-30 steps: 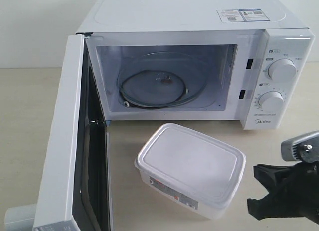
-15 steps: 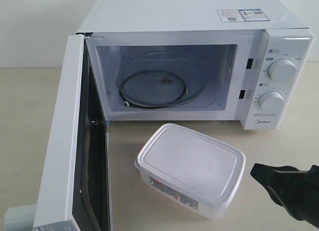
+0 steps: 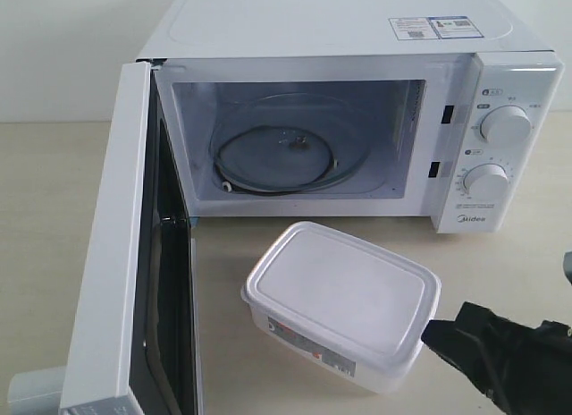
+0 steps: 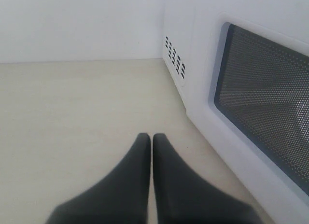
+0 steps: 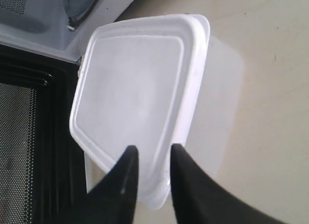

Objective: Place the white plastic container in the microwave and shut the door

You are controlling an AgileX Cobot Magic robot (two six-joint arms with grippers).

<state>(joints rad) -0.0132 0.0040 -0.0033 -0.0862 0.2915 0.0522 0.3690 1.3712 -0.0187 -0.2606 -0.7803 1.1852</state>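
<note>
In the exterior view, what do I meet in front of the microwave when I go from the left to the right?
door, standing open → white container → right gripper

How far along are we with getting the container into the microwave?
Done: the door stands wide open, the turntable bare. In hand: the right gripper, jaws parted, sits at a corner of the white plastic container, which rests on the table before the microwave; no grip shows yet. Remaining: grasp it, place it inside, shut the door. The left gripper is shut beside the door's outer face.
</note>
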